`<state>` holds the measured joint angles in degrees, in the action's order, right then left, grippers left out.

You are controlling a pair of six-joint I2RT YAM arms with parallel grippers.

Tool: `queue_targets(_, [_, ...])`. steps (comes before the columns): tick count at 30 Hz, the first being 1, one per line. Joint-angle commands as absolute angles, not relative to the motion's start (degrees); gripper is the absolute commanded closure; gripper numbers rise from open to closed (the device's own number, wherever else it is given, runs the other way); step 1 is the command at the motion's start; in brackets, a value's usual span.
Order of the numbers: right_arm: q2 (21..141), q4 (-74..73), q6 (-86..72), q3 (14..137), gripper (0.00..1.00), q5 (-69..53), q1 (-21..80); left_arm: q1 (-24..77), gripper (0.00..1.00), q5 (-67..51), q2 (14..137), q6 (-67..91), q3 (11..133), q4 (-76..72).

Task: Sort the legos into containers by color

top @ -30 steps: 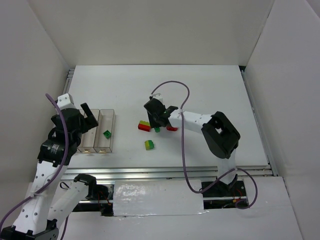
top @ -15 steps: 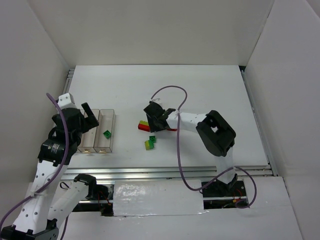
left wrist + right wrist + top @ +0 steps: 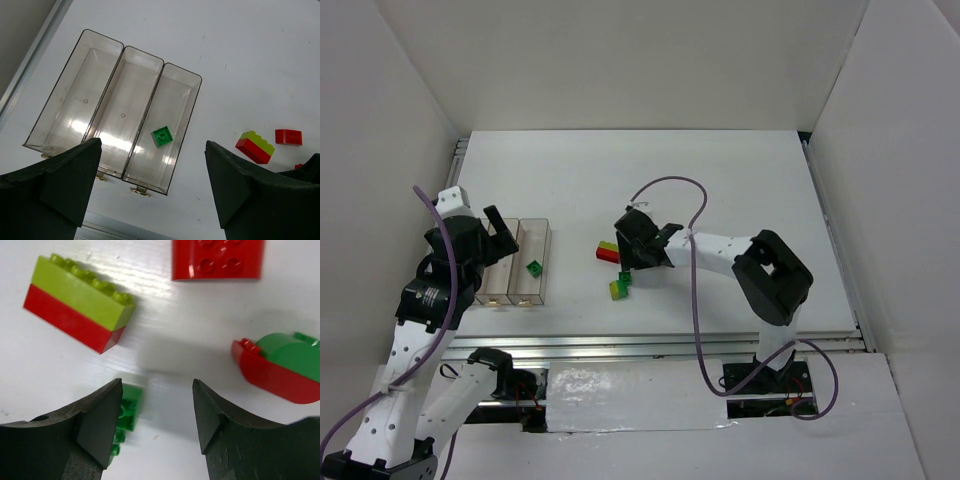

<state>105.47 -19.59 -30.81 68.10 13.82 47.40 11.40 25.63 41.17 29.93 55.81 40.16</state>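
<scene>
The left gripper [image 3: 150,200] hangs wide open above the three clear containers [image 3: 102,40], with one green brick [image 3: 163,136] lying in the rightmost. Further right, the right gripper [image 3: 157,420] stands parted and empty over loose legos [image 3: 77,302], a small green brick [image 3: 129,407] beside one finger.

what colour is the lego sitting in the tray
The lego is green, clearest in the left wrist view.

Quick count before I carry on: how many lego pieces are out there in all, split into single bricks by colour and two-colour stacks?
Single green bricks: 2
Single red bricks: 1
Two-colour stacks: 3
Total: 6
</scene>
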Motion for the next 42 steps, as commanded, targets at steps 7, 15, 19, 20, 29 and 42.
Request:
queue_targets(7, [105.4,-19.9,-36.5,69.6,0.34,14.3,50.9,11.3,0.03,24.9,41.1,28.5,55.3,37.5])
queue_targets(15, [107.3,-22.6,-39.1,70.9,0.34,15.9,52.1,11.3,0.03,24.5,41.0,28.4,55.4,37.4])
queue_targets(19, [108.5,-22.7,-39.5,70.3,0.35,15.5,52.1,11.3,0.03,24.3,40.9,28.4,55.3,37.4])
queue_targets(20, [108.7,-22.7,-39.6,70.2,0.36,15.5,52.1,11.3,0.03,24.3,40.9,28.4,55.3,37.4])
queue_targets(29, [108.4,-22.5,-39.6,70.1,0.71,16.1,52.3,11.3,0.03,24.3,40.9,28.3,55.2,37.3])
queue_targets(42, [103.2,-22.7,-38.9,81.5,0.88,17.2,53.3,11.3,0.03,28.2,40.2,29.9,55.8,38.8])
